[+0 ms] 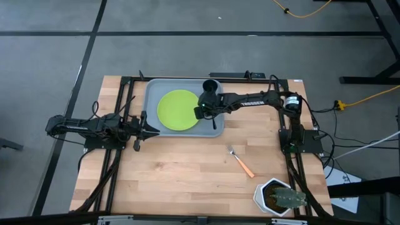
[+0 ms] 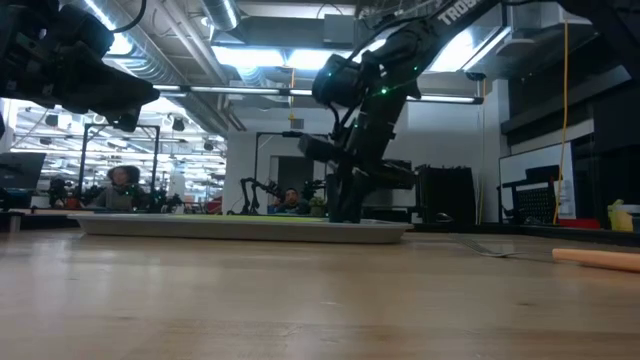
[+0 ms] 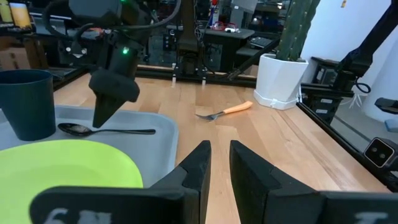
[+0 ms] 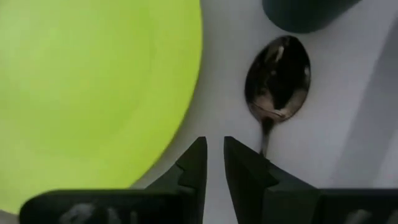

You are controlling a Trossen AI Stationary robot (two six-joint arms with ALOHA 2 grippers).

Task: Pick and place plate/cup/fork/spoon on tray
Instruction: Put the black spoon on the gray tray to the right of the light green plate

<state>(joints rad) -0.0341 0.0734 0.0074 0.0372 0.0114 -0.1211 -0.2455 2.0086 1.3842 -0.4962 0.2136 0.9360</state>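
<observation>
The light grey-blue tray (image 1: 153, 94) lies at the table's far middle. On it rest the lime-green plate (image 1: 178, 109), the black cup (image 1: 210, 85), standing upright, and the dark spoon (image 4: 278, 78), lying flat to the right of the plate, on the near side of the cup. The orange-handled fork (image 1: 240, 161) lies on the bare table toward the near right. My right gripper (image 4: 211, 155) is part open and points down over the tray, between the plate's rim and the spoon's handle (image 3: 127, 131). My left gripper (image 3: 221, 155) is open and empty, level by the tray's near left corner. My right gripper stands right beside the spoon's handle (image 4: 265, 134), which runs under one finger (image 4: 249, 168). The spoon lies flat on the tray and is not between the fingers. I cannot tell whether the finger touches it.
A white hexagonal pot with a cactus (image 1: 278, 197) stands at the table's near right corner. Bare wood lies between the tray and the near edge. People sit in the room beyond the table (image 2: 120, 185).
</observation>
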